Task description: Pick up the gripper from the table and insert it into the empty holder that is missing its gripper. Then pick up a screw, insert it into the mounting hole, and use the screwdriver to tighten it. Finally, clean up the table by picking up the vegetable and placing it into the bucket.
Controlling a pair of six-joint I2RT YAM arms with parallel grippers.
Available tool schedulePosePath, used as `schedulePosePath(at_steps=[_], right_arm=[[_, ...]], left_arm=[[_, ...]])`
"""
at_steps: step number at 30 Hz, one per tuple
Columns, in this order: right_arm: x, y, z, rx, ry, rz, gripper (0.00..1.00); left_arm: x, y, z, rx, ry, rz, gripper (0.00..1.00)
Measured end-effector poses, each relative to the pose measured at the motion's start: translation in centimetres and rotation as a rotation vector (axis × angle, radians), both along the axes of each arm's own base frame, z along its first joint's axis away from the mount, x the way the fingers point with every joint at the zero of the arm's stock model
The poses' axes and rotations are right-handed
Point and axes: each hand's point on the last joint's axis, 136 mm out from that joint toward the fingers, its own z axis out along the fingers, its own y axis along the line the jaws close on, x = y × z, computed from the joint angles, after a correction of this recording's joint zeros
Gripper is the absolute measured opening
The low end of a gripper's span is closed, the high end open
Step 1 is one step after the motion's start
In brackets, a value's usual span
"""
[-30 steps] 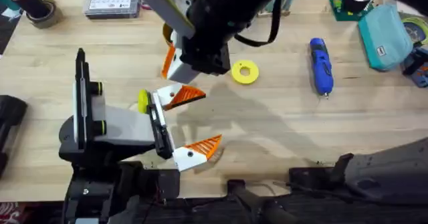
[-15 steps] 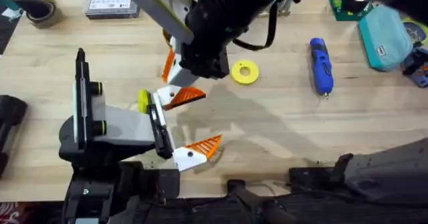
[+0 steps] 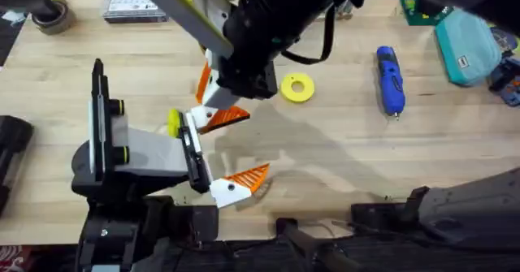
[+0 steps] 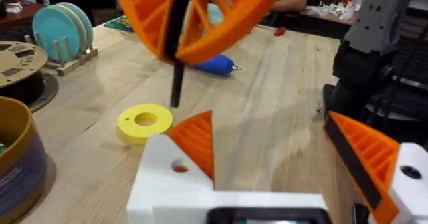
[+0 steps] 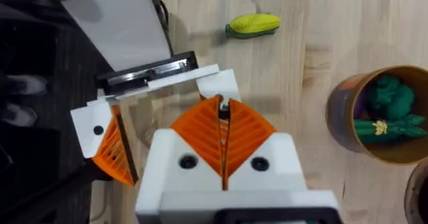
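The right gripper (image 3: 213, 85) hung pinched shut just above the holder (image 3: 201, 116), beside the yellow disc (image 3: 297, 88). The left gripper (image 3: 236, 154) rested spread apart. The screwdriver (image 3: 390, 79) lay well apart from the holder.

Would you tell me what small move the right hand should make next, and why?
Probably ease the right hand straight down. Its orange pads are shut on a thin black rod whose tip hangs just above the mounting hole in the white holder, apparently not yet in it.

A yellow ring disc (image 3: 297, 88) lies on the wooden table (image 3: 341, 158); well beyond it, a teal pouch (image 3: 466, 45) and a tape roll (image 3: 50, 15).
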Motion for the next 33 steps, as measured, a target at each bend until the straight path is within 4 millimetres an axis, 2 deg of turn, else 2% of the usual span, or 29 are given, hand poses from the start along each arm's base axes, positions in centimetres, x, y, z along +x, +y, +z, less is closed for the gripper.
schedulePosePath(at_steps=[15, 23, 33], right_arm=[[-0.4, 0.3, -0.7, -0.005, 0.004, 0.014, 0.006], [-0.6, 0.1, -1.9, -0.03, 0.022, 0.014, 0.006], [-0.4, 0.3, -2.0, -0.021, 0.015, 0.014, 0.006]], left_arm=[[0.0, 0.0, 0.0, 0.0, 0.0, 0.0, 0.985], [0.0, 0.0, 0.0, 0.0, 0.0, 0.0, 0.985], [0.0, 0.0, 0.0, 0.0, 0.0, 0.0, 0.985]])
